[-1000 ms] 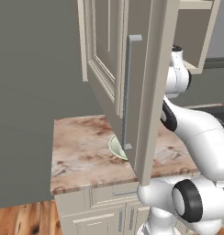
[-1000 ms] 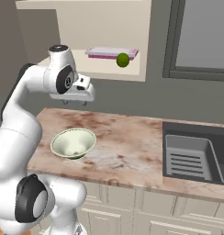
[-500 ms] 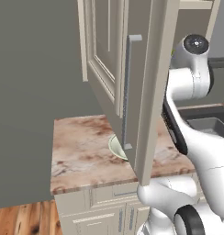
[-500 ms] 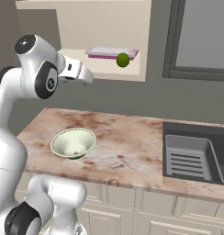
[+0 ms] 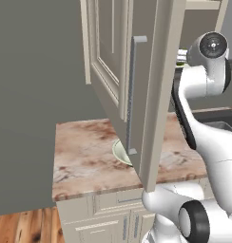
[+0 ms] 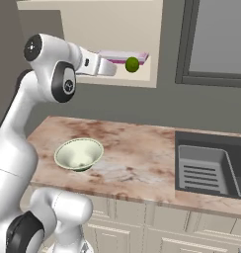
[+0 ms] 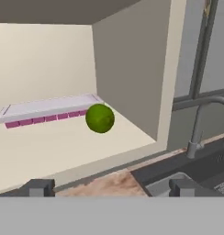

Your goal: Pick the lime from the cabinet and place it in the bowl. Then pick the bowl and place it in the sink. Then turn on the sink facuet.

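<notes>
- Inside the cabinet (image 6: pixel 105 29), one lime (image 7: pixel 100 118) is sitting on the shelf, just in front of one flat pink-edged tray (image 7: pixel 49 109).
- One bowl (image 6: pixel 78 153) is resting on the counter (image 6: pixel 137 158), at 9 o'clock from one sink (image 6: pixel 211 165) and its faucet (image 7: pixel 202 120).
- Raised level, the arm is pointing its gripper (image 7: pixel 111 187) at the lime, fingers spread wide, gripping nothing.

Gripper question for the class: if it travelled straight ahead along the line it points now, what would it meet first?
Most likely the lime on the cabinet shelf. The open gripper faces into the cabinet with the lime near its line; depth is unclear, so it could pass beside it.
</notes>
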Available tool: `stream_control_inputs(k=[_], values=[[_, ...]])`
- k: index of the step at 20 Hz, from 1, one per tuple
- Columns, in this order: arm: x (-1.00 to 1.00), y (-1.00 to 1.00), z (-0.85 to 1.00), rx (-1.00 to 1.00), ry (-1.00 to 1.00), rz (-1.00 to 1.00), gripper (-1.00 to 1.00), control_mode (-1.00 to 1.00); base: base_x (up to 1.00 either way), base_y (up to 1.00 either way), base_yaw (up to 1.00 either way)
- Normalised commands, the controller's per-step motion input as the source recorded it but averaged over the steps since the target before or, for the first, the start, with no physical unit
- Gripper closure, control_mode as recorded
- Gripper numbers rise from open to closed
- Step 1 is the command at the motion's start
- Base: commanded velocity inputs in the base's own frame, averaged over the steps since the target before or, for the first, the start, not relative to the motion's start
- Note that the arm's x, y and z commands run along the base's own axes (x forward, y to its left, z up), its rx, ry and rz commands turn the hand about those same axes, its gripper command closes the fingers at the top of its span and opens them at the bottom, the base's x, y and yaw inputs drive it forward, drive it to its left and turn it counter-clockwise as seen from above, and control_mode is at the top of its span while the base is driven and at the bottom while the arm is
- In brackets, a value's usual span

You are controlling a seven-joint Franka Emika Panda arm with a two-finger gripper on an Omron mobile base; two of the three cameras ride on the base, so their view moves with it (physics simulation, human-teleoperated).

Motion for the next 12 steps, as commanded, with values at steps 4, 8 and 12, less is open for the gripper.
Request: stream_control_inputs(k=[4, 8, 12], values=[[0.48, -0.09, -0.01, 0.01, 0.12, -0.01, -1.0, -1.0, 0.0, 0.0, 0.0], [0.46, 0.0, 0.0, 0.0, 0.13, 0.0, -1.0, -1.0, 0.0, 0.0, 0.0], [0.47, 0.0, 0.0, 0.0, 0.08, 0.0, -1.0, -1.0, 0.0, 0.0, 0.0]])
